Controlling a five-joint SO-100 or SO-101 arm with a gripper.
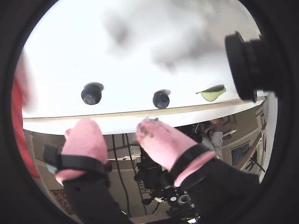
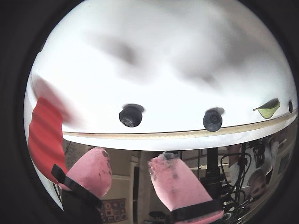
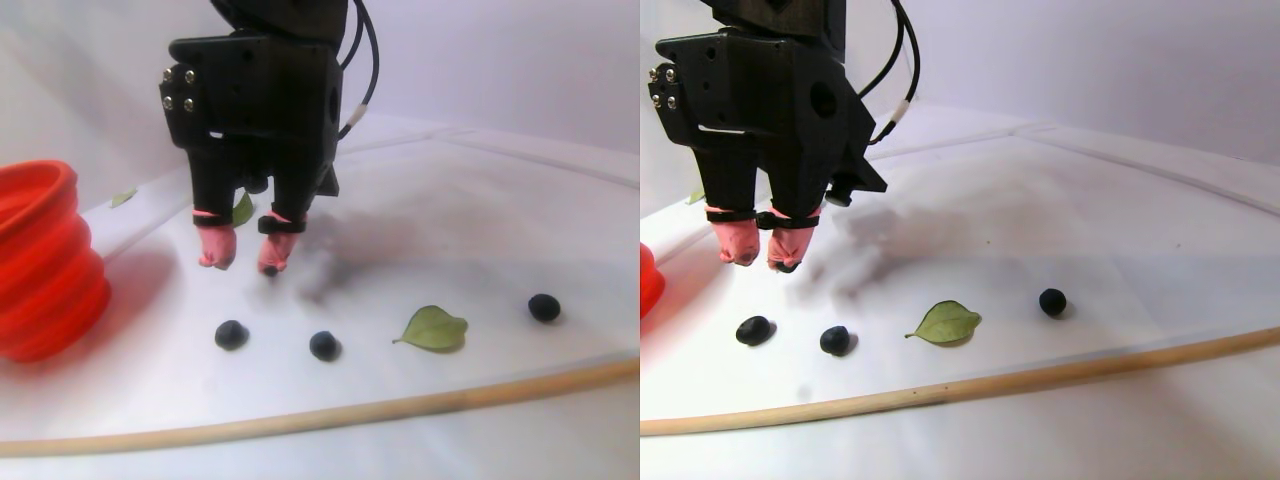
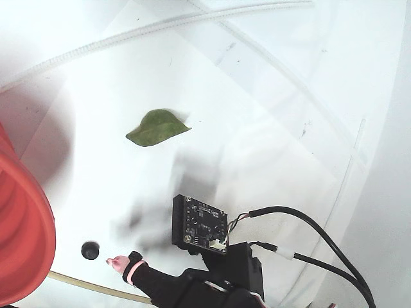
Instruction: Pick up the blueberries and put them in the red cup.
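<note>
Near the counter's [image 3: 480, 220] front edge lie three blueberries [image 3: 231, 334], right of the red cup [image 3: 45, 260]; light, round, soft (they likely roll). Above, the gripper [image 3: 246, 256] hangs spread, empty; pinch across the middle.

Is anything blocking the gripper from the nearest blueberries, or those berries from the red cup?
Nothing visible does. The gripper hangs open above bare table, two blueberries lie just ahead, and the red cup stands unobstructed beside them.
</note>
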